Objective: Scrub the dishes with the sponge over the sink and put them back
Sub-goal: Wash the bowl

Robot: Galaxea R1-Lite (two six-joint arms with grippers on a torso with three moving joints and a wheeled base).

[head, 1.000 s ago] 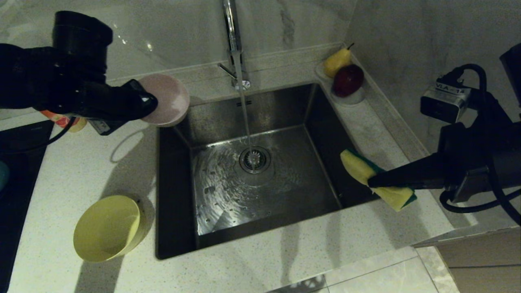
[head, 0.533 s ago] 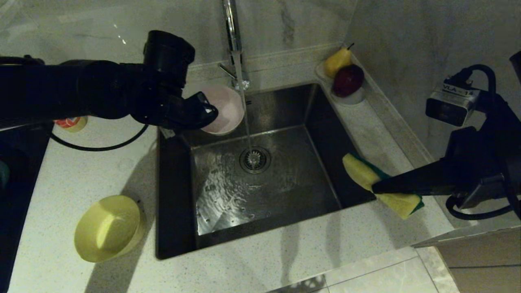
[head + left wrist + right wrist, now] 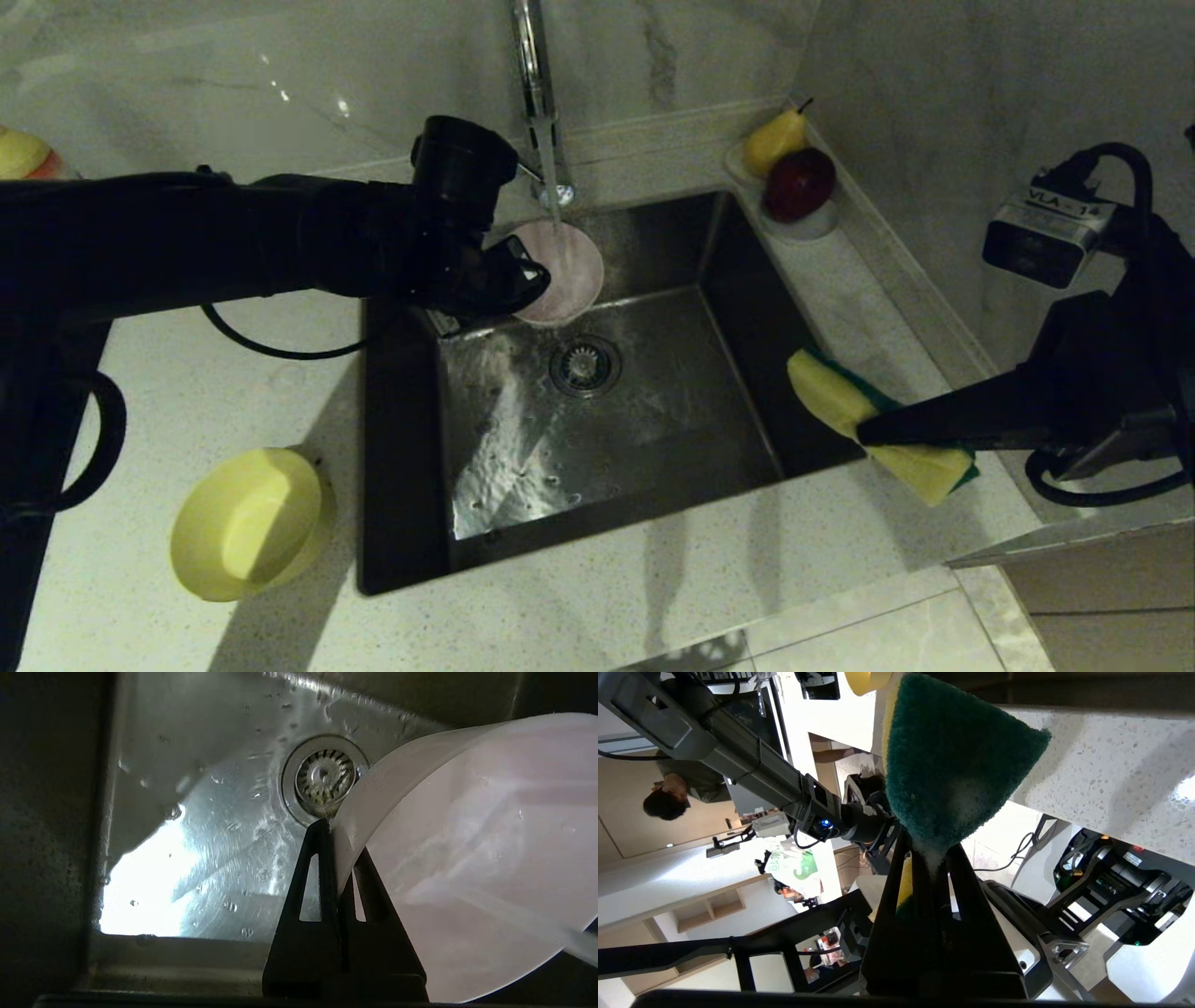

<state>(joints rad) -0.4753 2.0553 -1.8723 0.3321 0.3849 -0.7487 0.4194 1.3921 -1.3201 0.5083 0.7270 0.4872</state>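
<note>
pear (image 3: 772,140) | red apple (image 3: 798,183) | white dish (image 3: 810,224) | back-right counter corner

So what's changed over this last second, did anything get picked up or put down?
The left gripper, shut on the pink bowl, carried it from the counter to under the running faucet over the sink. Nothing grabbed or released. The right gripper keeps holding the sponge; the yellow bowl stayed put.

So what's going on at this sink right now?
The left pincer is shut on the rim of the pale pink bowl, holding it tilted under the running faucet over the sink. The right pincer is shut on the sponge, held above the sink's right edge. The yellow bowl sits on the counter to the sink's left. No scrubbing yet: sponge and bowl are apart.
</note>
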